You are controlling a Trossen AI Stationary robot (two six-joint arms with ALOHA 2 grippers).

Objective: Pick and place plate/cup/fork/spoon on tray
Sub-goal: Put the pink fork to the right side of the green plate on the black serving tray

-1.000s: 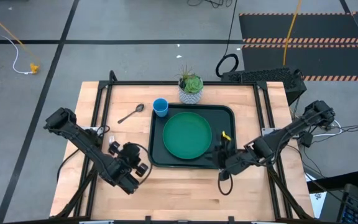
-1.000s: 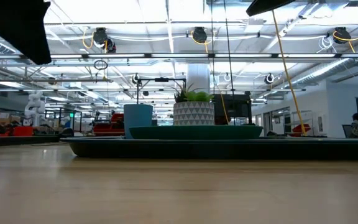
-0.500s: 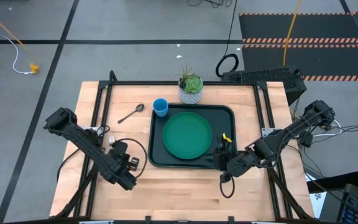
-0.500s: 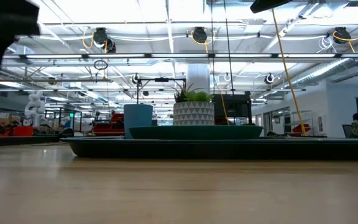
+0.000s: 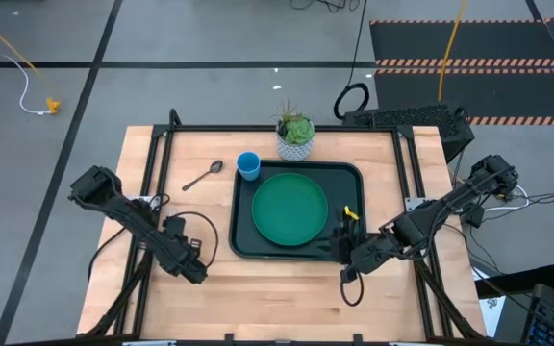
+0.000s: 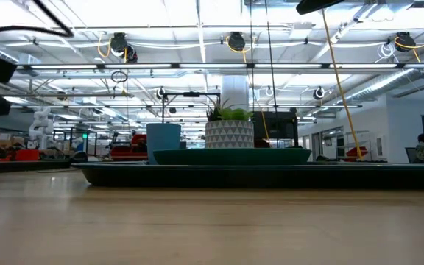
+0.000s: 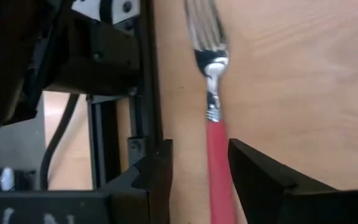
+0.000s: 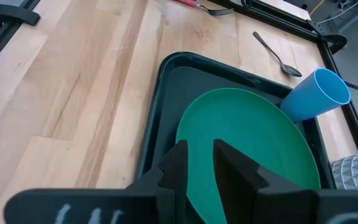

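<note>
The green plate (image 5: 289, 209) lies flat in the dark tray (image 5: 239, 231). The blue cup (image 5: 248, 165) stands upright in the tray's far left corner. The silver spoon (image 5: 202, 176) lies on the table left of the cup. The red-handled fork (image 7: 218, 155) lies flat on the table by the left frame rail; it also shows in the right wrist view (image 8: 205, 7). My left gripper (image 7: 199, 144) is open and low over the fork, one finger on each side of the red handle. My right gripper (image 8: 201, 146) hovers over the tray's near right corner, open only a little and empty.
A potted plant in a white patterned pot (image 5: 295, 135) stands at the table's far edge behind the tray. Black frame rails (image 5: 159, 183) run along the table's left and right sides. Bare wood lies along the near edge (image 5: 277, 298).
My left gripper has moved toward the table's left edge and gone down, ending over the fork. The plate, cup, spoon and tray have kept their places.
</note>
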